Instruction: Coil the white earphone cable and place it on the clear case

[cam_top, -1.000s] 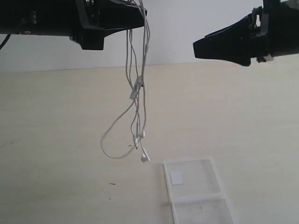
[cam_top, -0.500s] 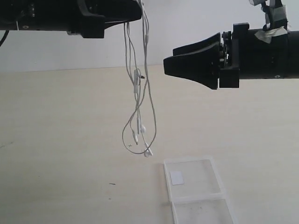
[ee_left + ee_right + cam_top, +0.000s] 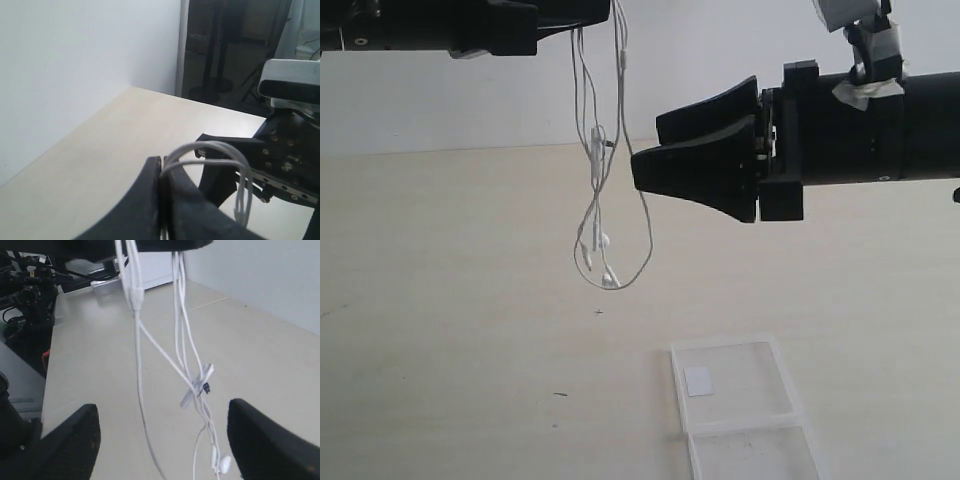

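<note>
Jaws of the left end effector (image 3: 161,169) are pinched shut on a bend of the white earphone cable (image 3: 595,160), which hangs from them in loose, uneven loops high above the desk (image 3: 440,300), its earbuds (image 3: 609,280) lowest and clear of the surface. The right end effector (image 3: 648,148) stands spread wide and empty, level with the hanging strands; one strand runs close by its lower fingertip, though whether they touch I cannot tell. The clear case (image 3: 750,385) lies open and flat on the desk, below and to the right of the dangling loops, bare but for its small white sticker (image 3: 698,380). The wire is thin and hangs freely, so a closing grip may catch only some strands or nudge the bundle aside. A sideways tug could also slip the cable out of the left pinch and drop it in a tangle short of the case.
</note>
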Motion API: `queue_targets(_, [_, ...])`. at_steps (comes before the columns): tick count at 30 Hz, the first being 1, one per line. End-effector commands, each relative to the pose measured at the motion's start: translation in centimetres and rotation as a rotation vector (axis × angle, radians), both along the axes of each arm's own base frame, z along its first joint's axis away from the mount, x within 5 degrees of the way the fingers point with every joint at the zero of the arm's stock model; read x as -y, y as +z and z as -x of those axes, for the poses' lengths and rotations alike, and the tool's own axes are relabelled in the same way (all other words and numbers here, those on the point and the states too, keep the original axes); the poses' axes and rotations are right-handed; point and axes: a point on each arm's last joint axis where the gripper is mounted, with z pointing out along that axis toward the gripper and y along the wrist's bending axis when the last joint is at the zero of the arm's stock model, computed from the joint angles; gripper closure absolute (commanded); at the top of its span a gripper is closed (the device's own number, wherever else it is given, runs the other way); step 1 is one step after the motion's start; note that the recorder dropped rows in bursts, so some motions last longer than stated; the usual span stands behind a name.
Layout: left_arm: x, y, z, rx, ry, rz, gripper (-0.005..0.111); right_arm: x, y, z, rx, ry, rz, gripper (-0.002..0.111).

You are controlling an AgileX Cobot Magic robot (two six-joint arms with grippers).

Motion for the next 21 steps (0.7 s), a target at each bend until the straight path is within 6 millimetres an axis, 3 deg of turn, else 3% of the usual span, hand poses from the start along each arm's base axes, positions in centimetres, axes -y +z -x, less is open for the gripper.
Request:
queue_targets(1, [-0.2, 0.5, 0.0, -0.004, 0.018, 0.028, 0.107, 0.0, -0.2, -0.3, 0.006, -0.032, 0.01, 0.039])
queue_targets(10, [-0.2, 0.5, 0.1, -0.017, 0.019, 0.037, 0.107, 0.0, -0.3, -0.6, 0.009, -0.055, -0.003, 0.039])
queue_targets(21, [-0.1, 0.6, 0.2, -0.018, 0.007, 0.042, 0.107, -0.6, -2.5, -1.6, -0.077, -0.006, -0.051, 0.039])
